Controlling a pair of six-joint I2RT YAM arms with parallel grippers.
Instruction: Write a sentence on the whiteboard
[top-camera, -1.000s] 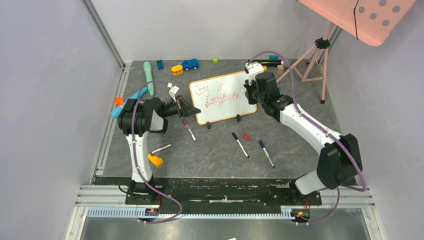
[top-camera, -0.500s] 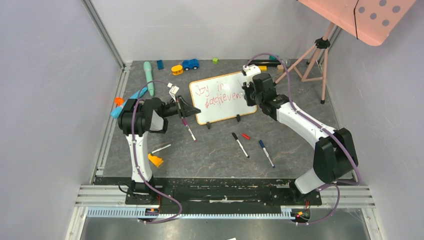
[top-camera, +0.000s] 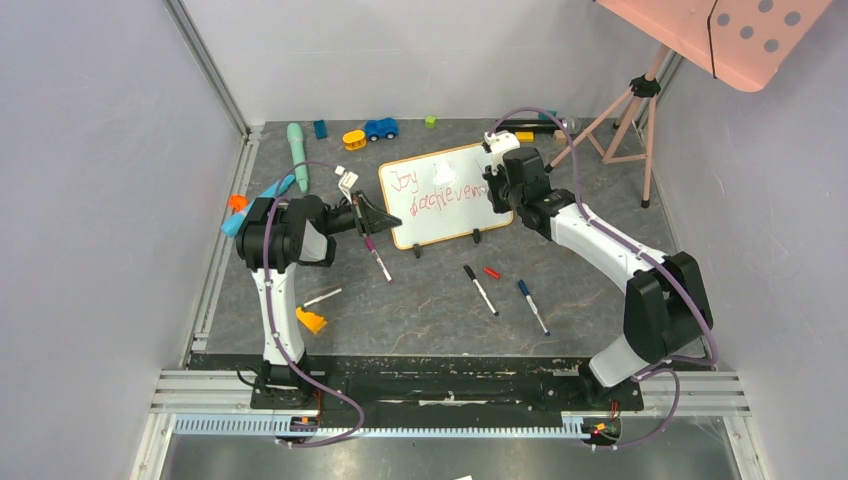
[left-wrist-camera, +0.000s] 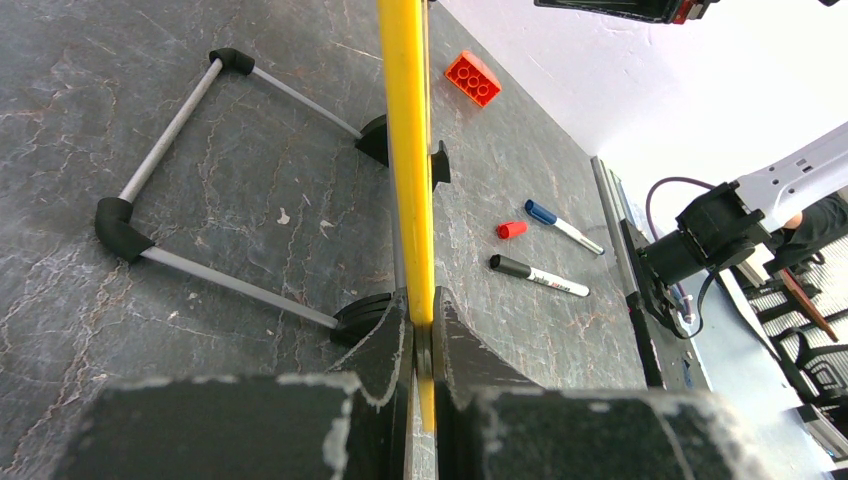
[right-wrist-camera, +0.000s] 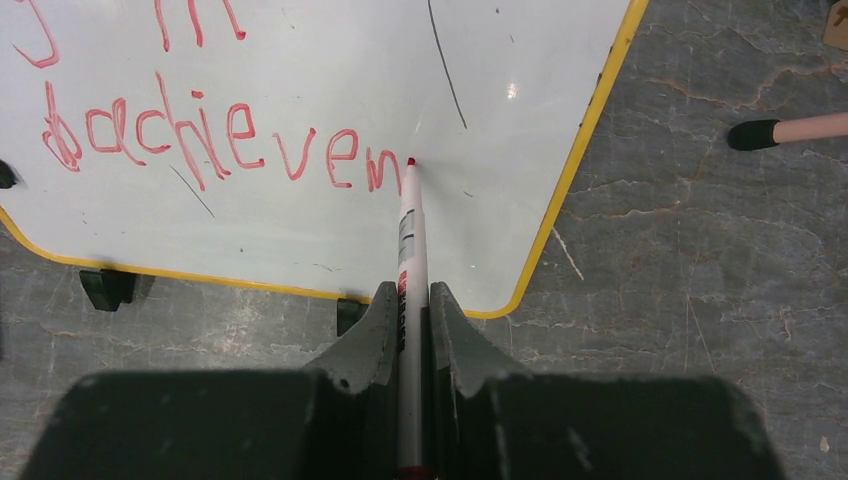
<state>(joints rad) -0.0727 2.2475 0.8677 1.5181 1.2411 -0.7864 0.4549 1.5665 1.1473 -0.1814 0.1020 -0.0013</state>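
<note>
On grey marbled tabletop (top-camera: 430, 320), toward its back, steadying the propped whiteboard (top-camera: 450, 222) by its yellow frame with left jaws clamped, setting the red marker (right-wrist-camera: 408, 230), pinched in right jaws, against the sentence (right-wrist-camera: 238, 135) after "achieven", probably needing short rightward strokes in scant white space.

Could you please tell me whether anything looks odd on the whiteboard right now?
Yes: the sentence has a scribbled-over blot at the start of its second line, and a thin stray black stroke marks the whiteboard above the marker tip.
</note>
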